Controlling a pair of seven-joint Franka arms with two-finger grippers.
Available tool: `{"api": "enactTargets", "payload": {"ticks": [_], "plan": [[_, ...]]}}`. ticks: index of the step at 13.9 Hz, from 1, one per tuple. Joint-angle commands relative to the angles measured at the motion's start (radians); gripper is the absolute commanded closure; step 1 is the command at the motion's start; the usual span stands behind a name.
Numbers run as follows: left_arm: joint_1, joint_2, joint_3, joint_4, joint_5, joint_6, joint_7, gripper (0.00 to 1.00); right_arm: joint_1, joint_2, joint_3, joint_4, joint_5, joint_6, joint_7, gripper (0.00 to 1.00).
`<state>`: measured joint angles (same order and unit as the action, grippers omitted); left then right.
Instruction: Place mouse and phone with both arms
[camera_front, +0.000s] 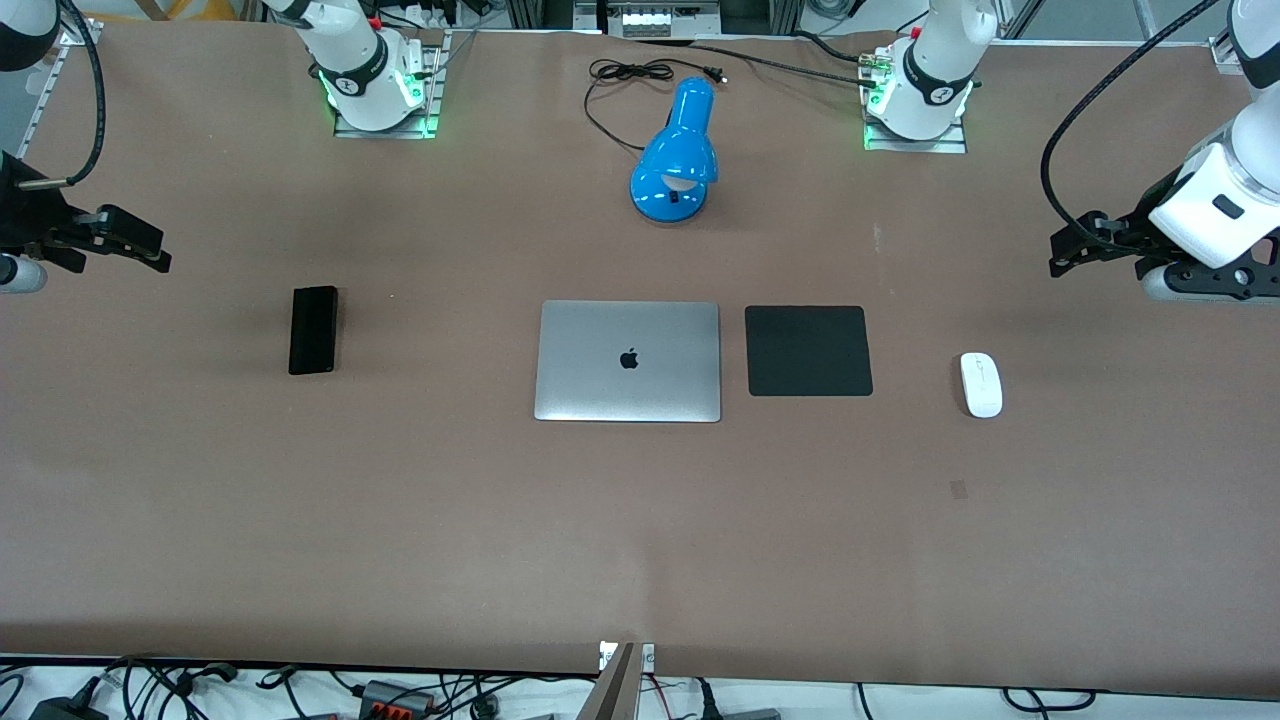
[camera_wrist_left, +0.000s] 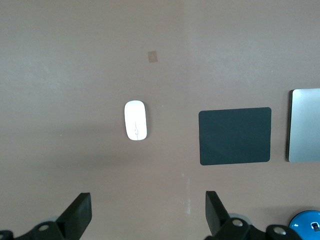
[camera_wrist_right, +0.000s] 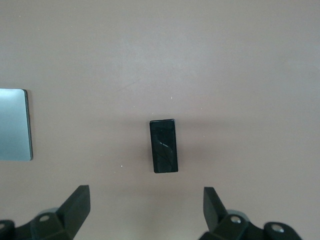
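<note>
The white oval mouse (camera_front: 981, 384) lies on the brown table toward the left arm's end, beside the black mouse pad (camera_front: 808, 351). It also shows in the left wrist view (camera_wrist_left: 135, 120). My left gripper (camera_front: 1065, 255) hangs open and empty over bare table near the mouse, its fingers wide apart in the left wrist view (camera_wrist_left: 148, 202). The black phone (camera_front: 313, 330) lies flat toward the right arm's end and shows in the right wrist view (camera_wrist_right: 164, 146). My right gripper (camera_front: 150, 255) hangs open and empty over bare table near the phone, also seen in the right wrist view (camera_wrist_right: 145, 196).
A closed silver laptop (camera_front: 628, 361) lies mid-table between the phone and the mouse pad. A blue desk lamp (camera_front: 677, 160) with a black cord stands farther from the front camera than the laptop. A small tape patch (camera_front: 959, 488) is nearer the camera than the mouse.
</note>
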<state>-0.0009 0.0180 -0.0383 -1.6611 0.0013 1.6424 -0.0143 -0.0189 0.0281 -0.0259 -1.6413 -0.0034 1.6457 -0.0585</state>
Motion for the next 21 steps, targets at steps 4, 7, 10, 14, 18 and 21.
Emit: {"api": "enactTargets", "payload": {"ticks": [4,7,10,14,18,21], "plan": [[0.001,0.030,-0.002,0.052,-0.017,-0.023,0.019,0.00,0.004,-0.017,-0.003,-0.014,-0.007,0.006,0.006,0.00],[0.001,0.030,-0.002,0.052,-0.017,-0.023,0.019,0.00,0.005,-0.011,-0.003,-0.012,-0.007,0.009,0.006,0.00],[0.001,0.030,-0.002,0.050,-0.017,-0.023,0.019,0.00,0.004,0.018,-0.003,-0.008,-0.010,0.008,-0.013,0.00],[0.001,0.030,-0.002,0.050,-0.017,-0.023,0.019,0.00,0.008,0.073,-0.003,-0.037,-0.012,0.038,0.008,0.00],[0.007,0.031,-0.002,0.050,-0.021,-0.024,0.017,0.00,0.013,0.142,-0.003,-0.132,-0.012,0.161,0.031,0.00],[0.009,0.051,0.001,0.054,-0.018,-0.036,0.019,0.00,0.028,0.211,-0.003,-0.138,-0.013,0.213,0.032,0.00]]}}
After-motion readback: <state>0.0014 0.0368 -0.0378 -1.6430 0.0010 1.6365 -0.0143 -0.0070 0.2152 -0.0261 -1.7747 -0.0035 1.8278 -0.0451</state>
